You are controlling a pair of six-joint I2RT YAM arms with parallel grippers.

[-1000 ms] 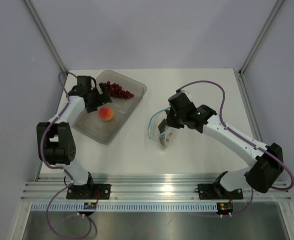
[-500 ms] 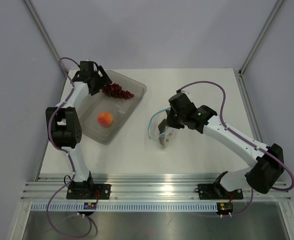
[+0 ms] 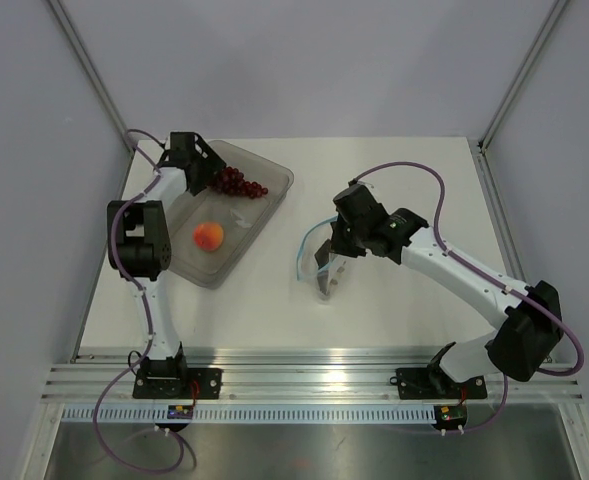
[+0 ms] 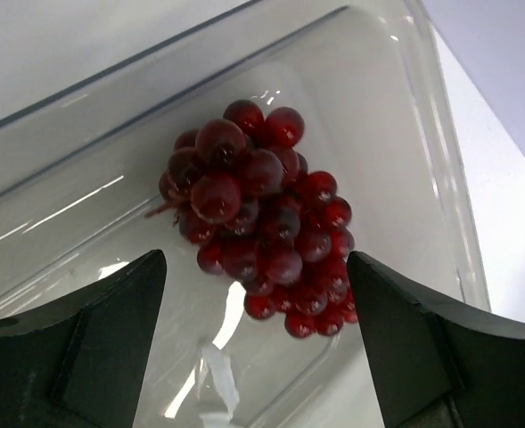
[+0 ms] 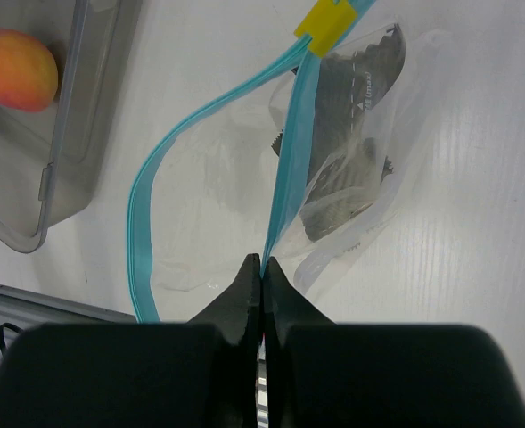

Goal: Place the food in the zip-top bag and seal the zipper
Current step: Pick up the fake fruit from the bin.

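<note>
Left wrist view: left gripper (image 4: 255, 263), jaws spread wide, gripping nothing. The grapes (image 4: 258, 227) lie beyond the gap and touch neither finger. They rest on the floor of the tray (image 4: 405, 107), translucent grey, close to one wall. Only this view shows the bunch berry by berry.

Right wrist view: right gripper (image 5: 260, 267), jaws pressed together on the zipper (image 5: 291, 147), pinching one teal lip. The other lip bows away, so the mouth gapes. Zip-top bag (image 5: 378, 192), clear and crinkled, on the table (image 5: 476, 294). A dark shape shows through it, which I cannot identify. Yellow tab (image 5: 326, 18) at the strip's far end, seen only here. Peach (image 5: 14, 68) in the tray.

Top external view: tray slantwise at the table's far left corner, grapes at its far end, peach mid-tray, bag near the table's middle.
</note>
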